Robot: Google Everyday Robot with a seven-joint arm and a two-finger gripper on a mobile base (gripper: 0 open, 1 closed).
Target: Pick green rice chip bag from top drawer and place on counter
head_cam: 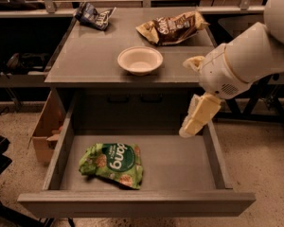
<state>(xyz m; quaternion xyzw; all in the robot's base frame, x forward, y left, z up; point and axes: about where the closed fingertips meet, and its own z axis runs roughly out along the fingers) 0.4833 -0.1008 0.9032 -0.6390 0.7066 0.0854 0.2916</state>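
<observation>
Starting at the far left, you are looking at one cardboard box sitting on the speckled floor, just beside the left wall of the top drawer. That one drawer is standing pulled out toward you, with its plain front panel nearest.

You are seeing three snack bags in all. One dark blue snack bag is lying at the far left corner of the counter. One green rice chip bag is lying flat on the drawer floor, left of the middle and near the front panel, with its white lettering facing you upside down. It is resting alone in the drawer, and nothing is touching it.

Moving right, one white bowl is sitting upright close to the counter's near edge, about at its middle. Beyond it, one brown-and-gold chip bag is lying toward the far right of the counter, well apart from the blue bag.

On the right, the one white arm is reaching in from the upper right corner. Its gripper is pointing down over the drawer's far right corner, just below the counter's edge. It is hanging well apart from the green bag and is carrying nothing that you can see. It is open.
</observation>
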